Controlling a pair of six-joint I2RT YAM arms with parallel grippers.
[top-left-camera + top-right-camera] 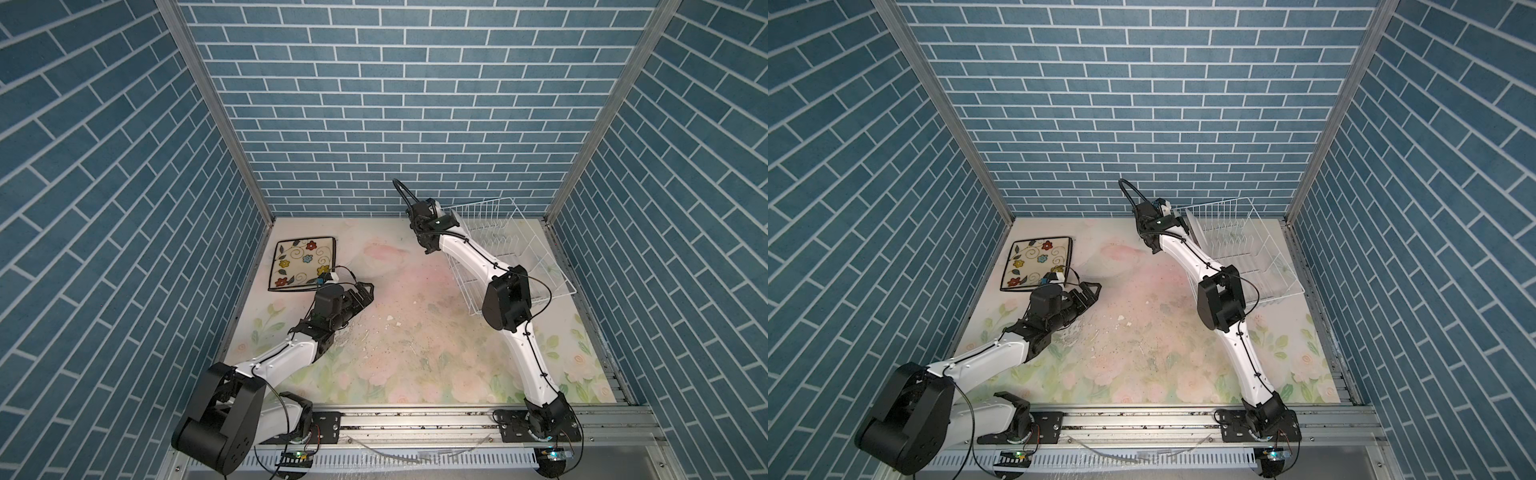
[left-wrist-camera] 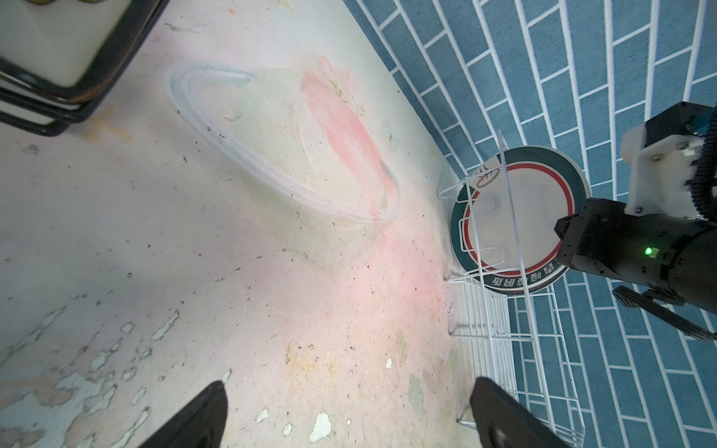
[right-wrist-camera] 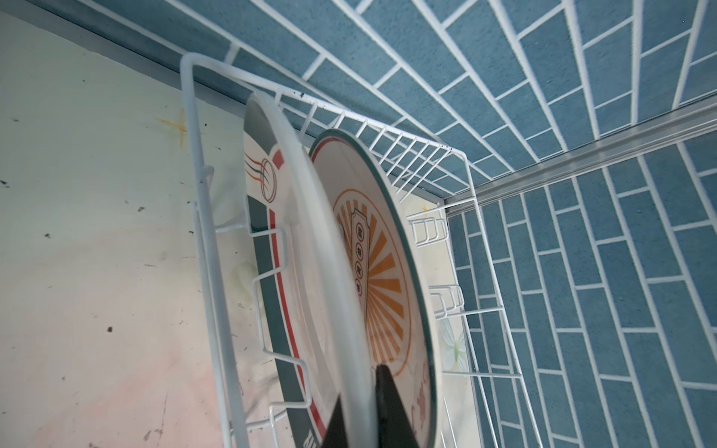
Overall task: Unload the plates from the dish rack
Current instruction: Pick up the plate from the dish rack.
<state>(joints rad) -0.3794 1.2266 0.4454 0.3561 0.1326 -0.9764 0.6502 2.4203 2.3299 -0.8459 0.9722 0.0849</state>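
The right tool (image 3: 361, 419) pinched the rim of a round plate (image 3: 298, 271) standing in the dish rack (image 1: 540, 257) at the surface's far right corner, while the left tool (image 2: 349, 388), jaws spread wide, hung near the flowered plate (image 1: 302, 264).

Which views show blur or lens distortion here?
Right wrist view: the rim of the near plate is smeared out of focus, while the dish rack wire is sharp. Both top views: brick walls splay, wide-angle. Left wrist view: the square plates look soft.
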